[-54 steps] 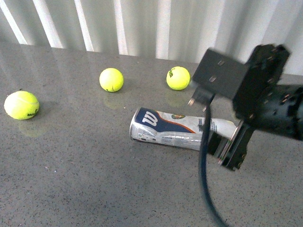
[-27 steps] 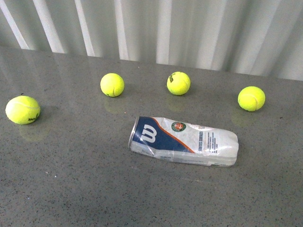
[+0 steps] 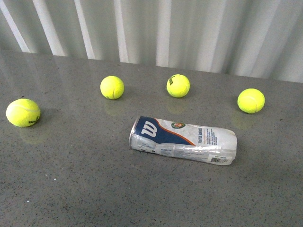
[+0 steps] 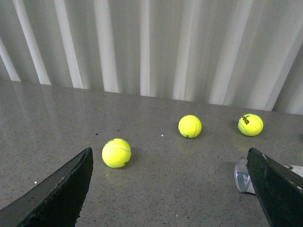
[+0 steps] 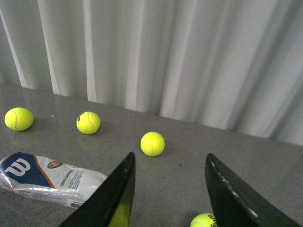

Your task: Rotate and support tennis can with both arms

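The tennis can lies on its side on the grey table, its open clear mouth toward the left and its navy Wilson label up. No arm shows in the front view. In the left wrist view my left gripper is open and empty, and only the can's clear mouth shows beside one finger. In the right wrist view my right gripper is open and empty, and the can lies off to one side of its fingers, apart from them.
Several yellow-green tennis balls lie loose on the table: one at the far left, and three behind the can. Another ball lies near the right gripper. A white pleated curtain backs the table.
The right arm, which hung over the can's right end one second ago, has left the front view. The can has rolled a little, its barcode now showing, and the view has shifted slightly.
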Robot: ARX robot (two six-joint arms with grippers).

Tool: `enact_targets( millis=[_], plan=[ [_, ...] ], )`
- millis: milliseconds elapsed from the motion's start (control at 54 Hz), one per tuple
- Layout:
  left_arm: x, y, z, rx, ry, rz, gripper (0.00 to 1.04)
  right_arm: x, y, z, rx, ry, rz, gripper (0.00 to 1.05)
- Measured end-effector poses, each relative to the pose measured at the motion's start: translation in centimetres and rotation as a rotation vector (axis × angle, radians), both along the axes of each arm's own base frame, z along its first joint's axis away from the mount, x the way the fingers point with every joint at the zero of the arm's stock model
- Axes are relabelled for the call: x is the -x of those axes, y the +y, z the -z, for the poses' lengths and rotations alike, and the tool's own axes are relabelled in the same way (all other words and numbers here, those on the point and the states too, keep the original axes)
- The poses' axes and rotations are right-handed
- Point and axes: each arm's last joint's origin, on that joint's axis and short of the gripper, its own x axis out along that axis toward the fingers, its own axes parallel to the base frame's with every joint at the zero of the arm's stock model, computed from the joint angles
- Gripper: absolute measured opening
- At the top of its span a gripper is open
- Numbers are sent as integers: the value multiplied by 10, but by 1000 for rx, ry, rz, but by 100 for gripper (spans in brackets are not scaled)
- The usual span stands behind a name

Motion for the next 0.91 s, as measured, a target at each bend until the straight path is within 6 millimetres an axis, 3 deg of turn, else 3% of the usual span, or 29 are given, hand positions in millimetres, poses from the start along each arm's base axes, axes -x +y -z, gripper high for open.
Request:
enact_targets(
  millis=[222,481,907],
  plan=[
    [0,0,0,0,0,0,98,1,-11,7,-83,-25,-1,3],
    [0,0,0,0,0,0,98,1,-26,18,-92,-20,17,3],
    [0,0,0,0,0,0,98,1,-27,34,-94,-14,14,3]
  ],
)
